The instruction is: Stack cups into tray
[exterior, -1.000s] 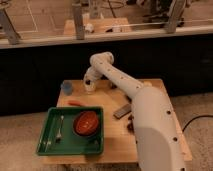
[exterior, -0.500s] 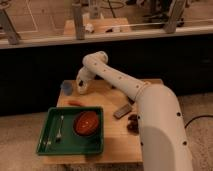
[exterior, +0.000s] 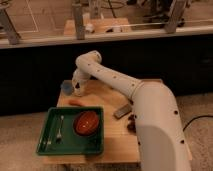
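Blue cup [exterior: 66, 87] sits at the worktop's [exterior: 120, 135] far-left corner; the pincer [exterior: 75, 91] hovers beside it, grip indiscernible.

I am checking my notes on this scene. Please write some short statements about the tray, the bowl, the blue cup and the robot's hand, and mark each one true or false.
1. The orange-red bowl sits inside the green tray. True.
2. The blue cup is already in the tray. False: it stands on the table at the far left corner, outside the tray.
3. The hand is at the far left of the table, right beside the blue cup. True.
4. A fork lies in the tray, left of the bowl. True.
5. The hand hangs over the bowl. False: it is beyond the tray, near the blue cup.
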